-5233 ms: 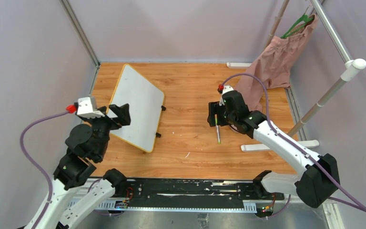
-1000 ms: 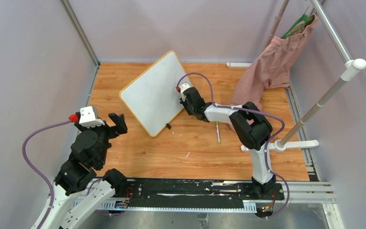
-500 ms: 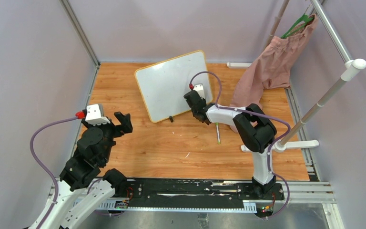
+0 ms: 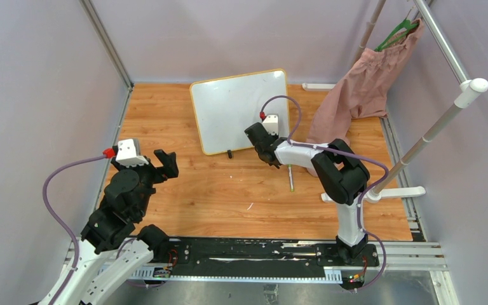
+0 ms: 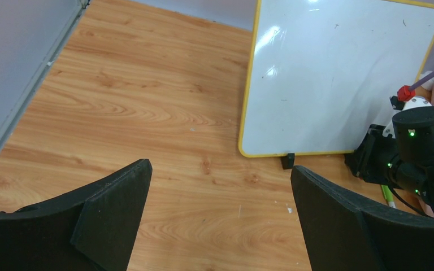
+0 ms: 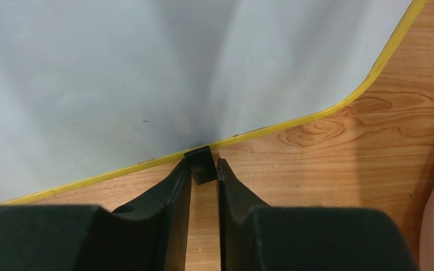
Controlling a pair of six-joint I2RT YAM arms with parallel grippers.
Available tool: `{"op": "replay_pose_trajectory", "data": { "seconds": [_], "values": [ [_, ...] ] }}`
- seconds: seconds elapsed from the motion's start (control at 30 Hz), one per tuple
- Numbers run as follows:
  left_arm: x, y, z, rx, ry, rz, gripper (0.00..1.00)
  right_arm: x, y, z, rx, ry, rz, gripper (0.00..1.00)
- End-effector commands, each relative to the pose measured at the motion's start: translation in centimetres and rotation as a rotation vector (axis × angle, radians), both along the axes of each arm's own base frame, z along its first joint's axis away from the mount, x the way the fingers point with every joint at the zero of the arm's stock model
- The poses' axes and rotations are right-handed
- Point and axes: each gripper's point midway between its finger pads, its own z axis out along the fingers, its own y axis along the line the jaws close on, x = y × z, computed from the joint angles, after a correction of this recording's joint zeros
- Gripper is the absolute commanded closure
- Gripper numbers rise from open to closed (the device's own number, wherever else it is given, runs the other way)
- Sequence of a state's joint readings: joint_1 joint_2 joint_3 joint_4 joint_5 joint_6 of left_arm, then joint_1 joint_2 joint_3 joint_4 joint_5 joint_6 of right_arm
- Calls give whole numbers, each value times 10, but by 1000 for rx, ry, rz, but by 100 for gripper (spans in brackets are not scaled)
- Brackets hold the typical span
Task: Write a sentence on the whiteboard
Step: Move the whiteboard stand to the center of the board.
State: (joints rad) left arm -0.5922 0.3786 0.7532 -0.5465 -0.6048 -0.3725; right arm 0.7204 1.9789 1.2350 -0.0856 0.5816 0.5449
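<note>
Right jaws are nipped narrow on a small black clip foot at the whiteboard's near edge, the two fingers pressing it from either side. Left jaws stand wide apart with nothing between them.

The whiteboard sits at the far middle of the table, close to the back wall. It is white with rounded corners and a thin yellow rim. Its face carries glare and a few faint specks.

The right arm folds sharply at its elbow and runs low and leftward over the wood to the board's near right corner. The left arm is bent up over the near left of the table, well apart from the board and pointed towards it.

From above, the wrist hides the right grip; only the right wrist camera shows the foot pinched. The left wrist view shows a second foot further left along the same edge. A green pen lies just beside the right arm, and a pink garment hangs at the far right.
</note>
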Motion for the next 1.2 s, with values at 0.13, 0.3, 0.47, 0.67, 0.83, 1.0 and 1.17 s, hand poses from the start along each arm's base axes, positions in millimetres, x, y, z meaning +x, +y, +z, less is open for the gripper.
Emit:
{"op": "replay_pose_trajectory", "data": {
  "seconds": [0.13,0.3,0.47,0.67,0.83,1.0,1.17],
  "values": [
    [2,-3,3,-26,-23,-4,0,-45,-42,-33,-183,189,-12,65],
    [2,-3,3,-28,-22,-6,1,-49,-41,-28,-166,185,3,44],
    [2,-3,2,-25,-18,-4,1,-55,-36,-13,-144,161,43,33],
    [1,-3,2,-20,-16,-9,1,-72,-23,33,-96,82,154,27],
    [3,-5,6,-10,-12,-17,0,-97,-29,76,-75,-19,267,28],
    [15,-24,21,3,-11,-81,0,-113,-53,89,-65,-90,317,30],
    [36,-73,18,83,10,-290,0,-128,-74,60,27,-6,304,31]
  ]
}}
